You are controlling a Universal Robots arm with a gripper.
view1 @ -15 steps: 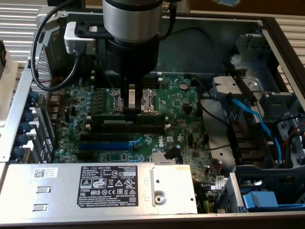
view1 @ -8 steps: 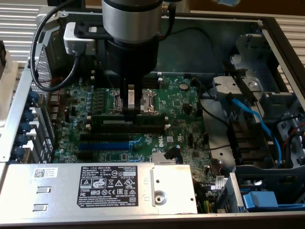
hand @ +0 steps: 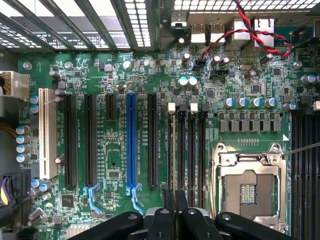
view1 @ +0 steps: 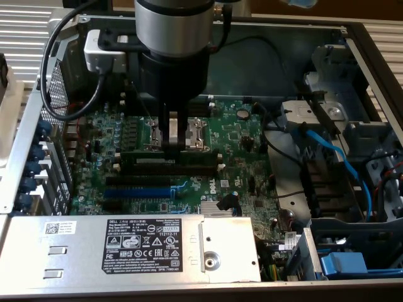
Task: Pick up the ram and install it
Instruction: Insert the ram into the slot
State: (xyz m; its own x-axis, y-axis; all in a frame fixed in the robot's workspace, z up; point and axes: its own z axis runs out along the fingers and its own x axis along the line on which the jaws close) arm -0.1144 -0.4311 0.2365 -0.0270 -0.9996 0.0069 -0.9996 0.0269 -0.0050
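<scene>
The pincer (view1: 174,139) comes straight down and pinches the ram (view1: 145,157) at about mid-length, its fingers pressed against the thin board's two faces. The ram stands on edge along the black memory slots (view1: 189,170), just beside the CPU socket (view1: 192,131); I cannot tell whether it is seated. It should handle as light and stiff but fragile. A central hold near the upper edge looks right, because it balances the stick, keeps it square to the slot and spares the contacts.
</scene>
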